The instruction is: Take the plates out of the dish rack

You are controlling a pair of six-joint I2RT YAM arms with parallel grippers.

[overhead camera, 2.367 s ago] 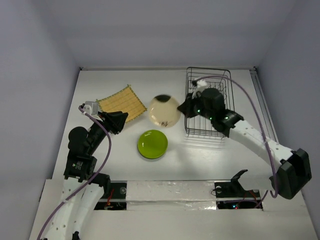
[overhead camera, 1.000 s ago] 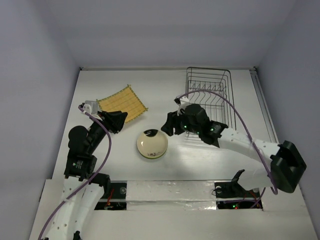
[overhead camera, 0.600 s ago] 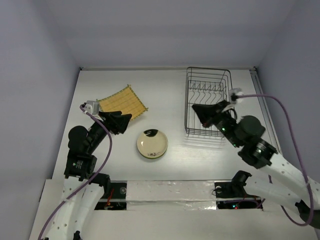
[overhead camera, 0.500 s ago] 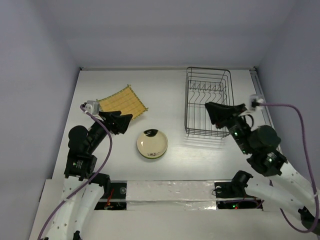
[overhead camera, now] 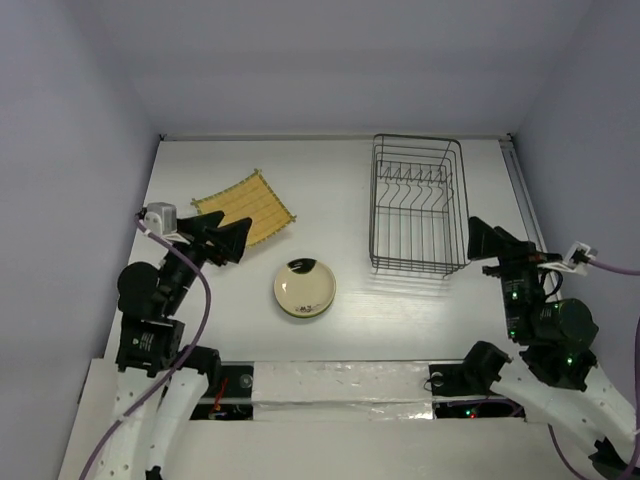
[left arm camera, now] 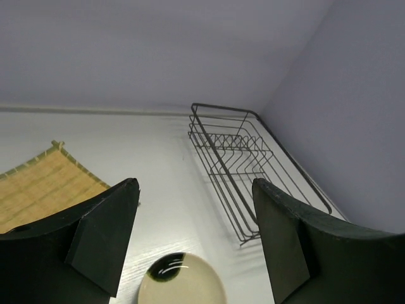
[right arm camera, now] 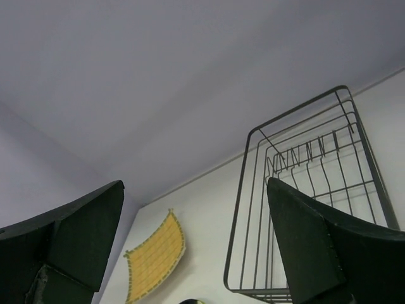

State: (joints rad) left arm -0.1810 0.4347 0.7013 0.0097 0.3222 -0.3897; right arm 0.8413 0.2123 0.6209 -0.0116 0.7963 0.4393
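So, the white table (overhead camera: 340, 180) takes up most of the top view, with purple-grey walls on three sides. Biggest thing on it is the rack (overhead camera: 373, 200), a dark wire basket sitting at the far right with its long side running near to far. You can see its row of upright prongs in both wrist views.

Next is a yellow bamboo mat (overhead camera: 247, 214), lying flat and turned at an angle at the far left, well apart from the rack.

The only plate (overhead camera: 305, 288) I can spot in full is the cream one. It's flat on top of a green plate in the near middle, between mat and rack but nearer than both, touching neither. Its dark mark is on the far edge.

The left gripper (left arm camera: 193, 183) hangs by the mat's near right corner, aimed toward the rack, fingers spread wide with nothing between them. The plate shows low in its wrist view.

The right gripper (right arm camera: 195, 183) sits just off the rack's near right corner, tilted up toward the far wall, fingers wide apart too, holding nothing.
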